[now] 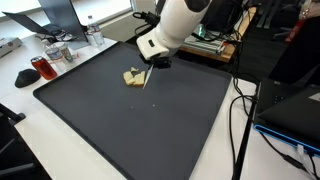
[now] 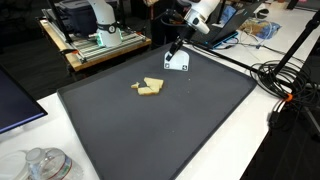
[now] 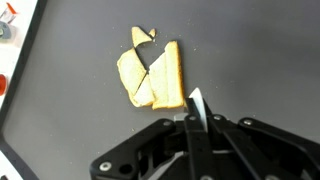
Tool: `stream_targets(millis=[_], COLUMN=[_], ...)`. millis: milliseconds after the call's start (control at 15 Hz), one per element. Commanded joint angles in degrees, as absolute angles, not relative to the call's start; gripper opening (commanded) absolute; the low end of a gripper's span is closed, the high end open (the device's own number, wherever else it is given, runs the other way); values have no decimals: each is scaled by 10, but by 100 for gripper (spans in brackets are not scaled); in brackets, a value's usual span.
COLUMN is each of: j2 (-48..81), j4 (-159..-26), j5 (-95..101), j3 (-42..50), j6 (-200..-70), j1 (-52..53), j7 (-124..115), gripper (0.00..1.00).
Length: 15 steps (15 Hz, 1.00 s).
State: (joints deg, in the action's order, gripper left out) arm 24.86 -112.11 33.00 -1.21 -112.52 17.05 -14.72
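A few pale yellow flat pieces lie overlapping in a small pile on the dark mat, seen in both exterior views. My gripper is shut on a thin white flat piece whose pointed end sticks out past the fingertips. In an exterior view this white piece hangs below the gripper, just above the mat. It sits close beside the pile, a little to its right in the wrist view, without touching it. What the white piece is cannot be told.
A red cup, glass jars and a laptop stand beyond one edge of the mat. Cables run along another side. A cart with equipment stands behind, and a clear plastic container sits near a corner.
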Motion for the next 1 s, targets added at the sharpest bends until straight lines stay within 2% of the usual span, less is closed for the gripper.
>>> stream_targets(millis=[0, 400, 933], j2=[261, 254, 212], j4=[-1110, -1111, -1087], j5=[350, 327, 194], j3=[-20, -21, -16], j6=[-1100, -1095, -1097], j1=[174, 155, 65], j7=[-164, -142, -51], gripper=[1, 1, 1])
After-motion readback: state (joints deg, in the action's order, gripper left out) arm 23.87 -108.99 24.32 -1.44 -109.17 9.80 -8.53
